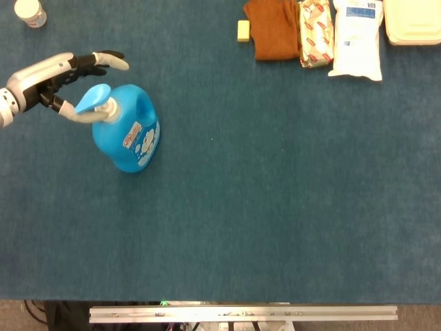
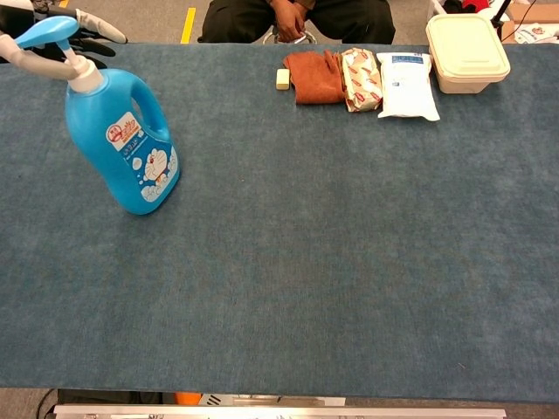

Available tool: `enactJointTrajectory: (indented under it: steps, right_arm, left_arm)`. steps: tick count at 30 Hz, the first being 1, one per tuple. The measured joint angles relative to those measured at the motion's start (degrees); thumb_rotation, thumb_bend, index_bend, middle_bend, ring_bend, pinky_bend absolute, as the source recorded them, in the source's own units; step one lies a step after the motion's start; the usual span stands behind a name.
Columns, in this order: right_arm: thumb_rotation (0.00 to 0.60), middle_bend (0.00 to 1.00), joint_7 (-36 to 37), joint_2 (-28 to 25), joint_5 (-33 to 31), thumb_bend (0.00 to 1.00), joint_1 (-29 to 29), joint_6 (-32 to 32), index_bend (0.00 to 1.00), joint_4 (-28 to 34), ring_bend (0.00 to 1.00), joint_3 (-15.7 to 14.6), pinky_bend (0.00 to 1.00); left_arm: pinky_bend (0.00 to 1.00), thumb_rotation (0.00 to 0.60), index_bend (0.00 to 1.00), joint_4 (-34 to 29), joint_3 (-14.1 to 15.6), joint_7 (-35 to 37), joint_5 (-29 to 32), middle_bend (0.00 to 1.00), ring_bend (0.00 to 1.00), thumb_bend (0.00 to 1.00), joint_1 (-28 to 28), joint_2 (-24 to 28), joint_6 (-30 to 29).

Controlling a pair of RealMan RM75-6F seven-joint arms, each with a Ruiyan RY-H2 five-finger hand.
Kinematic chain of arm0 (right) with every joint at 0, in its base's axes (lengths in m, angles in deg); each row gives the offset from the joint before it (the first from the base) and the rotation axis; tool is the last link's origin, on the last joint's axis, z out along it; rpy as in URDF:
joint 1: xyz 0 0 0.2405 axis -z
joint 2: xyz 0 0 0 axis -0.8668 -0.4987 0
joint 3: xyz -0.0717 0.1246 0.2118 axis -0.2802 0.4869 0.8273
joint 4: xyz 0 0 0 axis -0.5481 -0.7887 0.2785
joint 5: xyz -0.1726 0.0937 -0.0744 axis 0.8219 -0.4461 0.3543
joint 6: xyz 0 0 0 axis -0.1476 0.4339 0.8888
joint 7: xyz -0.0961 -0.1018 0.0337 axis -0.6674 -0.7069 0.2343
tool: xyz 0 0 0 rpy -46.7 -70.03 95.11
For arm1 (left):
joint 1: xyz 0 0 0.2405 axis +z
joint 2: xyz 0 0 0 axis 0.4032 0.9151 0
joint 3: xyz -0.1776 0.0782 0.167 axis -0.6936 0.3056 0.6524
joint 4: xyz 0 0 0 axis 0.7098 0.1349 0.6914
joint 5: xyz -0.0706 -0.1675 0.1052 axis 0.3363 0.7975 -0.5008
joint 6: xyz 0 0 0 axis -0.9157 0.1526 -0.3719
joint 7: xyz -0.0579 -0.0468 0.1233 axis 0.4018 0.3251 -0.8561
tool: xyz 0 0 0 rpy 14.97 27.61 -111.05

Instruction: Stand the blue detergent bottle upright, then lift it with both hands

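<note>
The blue detergent bottle [image 1: 127, 134] stands on its base on the blue table mat at the left, leaning a little to the left in the chest view [image 2: 122, 144]. Its light-blue pump head [image 1: 93, 98] points left. My left hand [image 1: 58, 76] is just left of the pump with its fingers spread. One pale finger [image 1: 79, 116] lies against the white pump neck under the nozzle, and the others reach past behind it. The chest view shows the same hand [image 2: 52, 39] at the top left edge, partly cut off. My right hand is in neither view.
Along the far edge lie a small yellow block [image 1: 243, 30], a brown cloth [image 1: 275, 31], a snack packet [image 1: 315, 31], a white wipes pack [image 1: 357, 38] and a cream lidded box [image 1: 412, 21]. A white jar [image 1: 30, 12] sits at the far left. A person [image 2: 297, 17] sits behind the table.
</note>
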Motion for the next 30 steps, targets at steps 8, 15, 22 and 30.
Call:
enactJointTrajectory:
  steps: [8, 15, 22, 30]
  right_arm:
    - [0.6, 0.28, 0.06, 0.1, -0.1, 0.18, -0.15, -0.19, 0.25, -0.06, 0.11, 0.05, 0.15]
    - [0.6, 0.28, 0.3, 0.19, -0.08, 0.18, -0.18, -0.21, 0.25, -0.23, 0.11, 0.04, 0.15]
    - [0.6, 0.28, 0.55, 0.26, -0.16, 0.18, -0.13, -0.19, 0.25, -0.53, 0.11, 0.01, 0.15]
    - [0.6, 0.28, 0.57, 0.18, -0.06, 0.18, -0.15, -0.17, 0.25, -0.52, 0.11, 0.0, 0.15]
  left_arm:
    - [0.05, 0.6, 0.14, -0.38, 0.84, 0.28, -1.01, 0.02, 0.0, 0.25, 0.24, 0.55, -1.76]
    - [0.05, 0.6, 0.12, -0.88, 1.33, 0.69, -1.78, 0.01, 0.0, 0.25, 0.2, 0.81, -3.19]
    - [0.05, 0.6, 0.11, -1.01, 1.41, 0.65, -1.47, 0.01, 0.0, 0.25, 0.16, 0.88, -3.29]
    - [0.05, 0.6, 0.1, -0.06, 2.12, 0.81, -0.91, 0.0, 0.0, 0.25, 1.11, 1.38, -3.3]
